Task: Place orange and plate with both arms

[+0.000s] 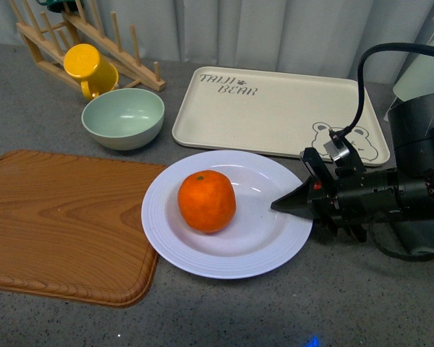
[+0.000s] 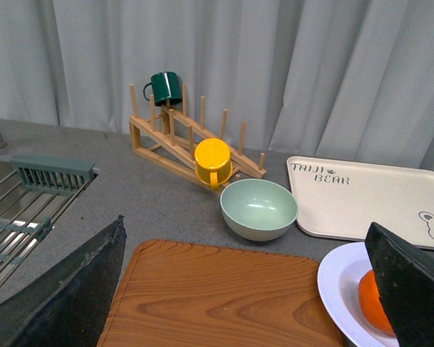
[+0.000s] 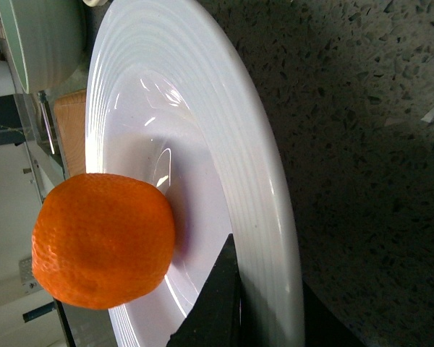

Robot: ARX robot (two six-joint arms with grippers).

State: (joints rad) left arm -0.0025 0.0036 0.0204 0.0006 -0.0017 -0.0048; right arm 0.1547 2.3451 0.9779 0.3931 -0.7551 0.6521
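Observation:
The orange (image 1: 206,201) sits in the white plate (image 1: 172,238), which rests on the grey counter between the wooden board and the beige tray. My right gripper (image 1: 289,204) is shut on the plate's right rim, one finger over the rim and one under it. The right wrist view shows the rim (image 3: 275,217) pinched between the dark fingers (image 3: 217,303), with the orange (image 3: 101,238) close beside them. My left gripper (image 2: 253,289) is open on the near side of the wooden board, not visible in the front view. The left wrist view catches the plate's edge (image 2: 336,285) and a slice of the orange (image 2: 372,303).
A wooden board (image 1: 58,224) lies left of the plate, its corner at the plate's rim. A pale green bowl (image 1: 123,117), a yellow mug (image 1: 90,69) and a wooden rack (image 1: 79,36) stand behind it. The beige bear tray (image 1: 275,108) lies behind the plate. A sink rack (image 2: 22,210) is further left.

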